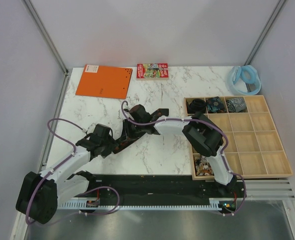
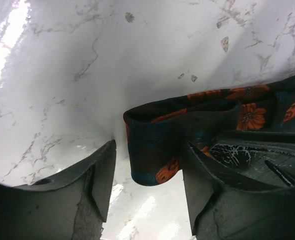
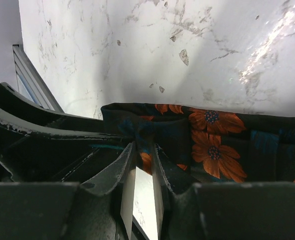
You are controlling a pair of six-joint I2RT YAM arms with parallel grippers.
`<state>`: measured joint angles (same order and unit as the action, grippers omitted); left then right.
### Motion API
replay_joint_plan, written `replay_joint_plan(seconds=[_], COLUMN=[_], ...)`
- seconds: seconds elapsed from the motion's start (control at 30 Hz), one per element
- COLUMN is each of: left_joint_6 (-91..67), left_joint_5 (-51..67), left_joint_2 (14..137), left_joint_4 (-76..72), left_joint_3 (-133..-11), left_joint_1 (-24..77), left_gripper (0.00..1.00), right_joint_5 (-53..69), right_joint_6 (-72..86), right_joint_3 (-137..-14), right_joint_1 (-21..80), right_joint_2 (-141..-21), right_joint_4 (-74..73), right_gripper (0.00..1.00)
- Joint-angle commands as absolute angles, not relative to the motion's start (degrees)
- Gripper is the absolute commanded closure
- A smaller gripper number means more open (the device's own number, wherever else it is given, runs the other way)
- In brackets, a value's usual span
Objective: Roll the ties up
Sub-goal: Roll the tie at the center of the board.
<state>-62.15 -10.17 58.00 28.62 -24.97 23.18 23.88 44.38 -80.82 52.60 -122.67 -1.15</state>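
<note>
A black tie with orange-red flowers [image 2: 237, 117] lies on the marble table [image 1: 157, 150] between both arms. Its folded end [image 2: 155, 150] hangs between the fingers of my left gripper [image 2: 148, 150], nearer the right finger [image 2: 200, 185], with a gap on the left side. That gripper is open. My right gripper [image 3: 143, 147] is slightly open at a fold of the same tie [image 3: 212, 145], its fingertips apart. From above, the two grippers meet around the tie [image 1: 122, 142] left of centre. Three coiled ties [image 1: 216, 104] sit in the tray's back row.
A wooden compartment tray [image 1: 267, 150] stands at the right, with something patterned in its near-left cell [image 1: 204, 165]. An orange notebook [image 1: 103, 81] and a colourful booklet [image 1: 152, 71] lie at the back. A pale blue ring [image 1: 245, 79] sits at the back right.
</note>
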Motion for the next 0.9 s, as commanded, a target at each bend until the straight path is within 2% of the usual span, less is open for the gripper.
replay_joint_plan(seconds=[0.0,0.23,0.33,0.37,0.4,0.47,0.53,0.67,0.87], left_joint_6=[-63.55,-61.70,-59.86,-58.72,-58.01,-55.82,-54.24,-50.98,-48.00], left_joint_5=[-9.23,-9.23,-8.35,-8.09,-7.82,-7.82,-8.87,-9.67,-10.11], left_joint_2=[62.05,63.02,63.02,62.93,62.67,62.14,61.26,59.59,59.06], left_joint_4=[24.70,22.24,21.18,21.01,21.09,22.06,24.42,30.22,39.53], left_joint_3=[-21.97,-21.88,-22.23,-22.41,-22.67,-23.99,-25.65,-29.09,-35.15], left_joint_1=[22.24,22.15,22.15,22.24,22.15,22.24,22.15,22.24,22.24], left_gripper=[0.42,0.48,0.62,0.74,0.79,0.89,0.94,0.98,0.98], right_joint_5=[21.89,22.24,22.41,22.41,22.41,22.41,22.33,22.67,21.80], right_joint_6=[43.59,44.47,44.91,45.00,45.09,45.26,45.61,46.49,47.02], right_joint_3=[-78.05,-76.91,-76.29,-76.20,-76.03,-75.94,-76.29,-77.69,-80.42], right_joint_1=[52.47,52.56,52.56,52.56,52.56,52.56,52.47,52.47,52.47], right_joint_2=[-122.34,-122.34,-122.08,-121.99,-121.99,-121.64,-121.20,-120.24,-117.43], right_joint_4=[-4.83,-3.43,-2.73,-2.72,-2.64,-2.72,-2.81,-3.60,-5.45], right_gripper=[0.73,0.74,0.74,0.74,0.74,0.74,0.74,0.73,0.72])
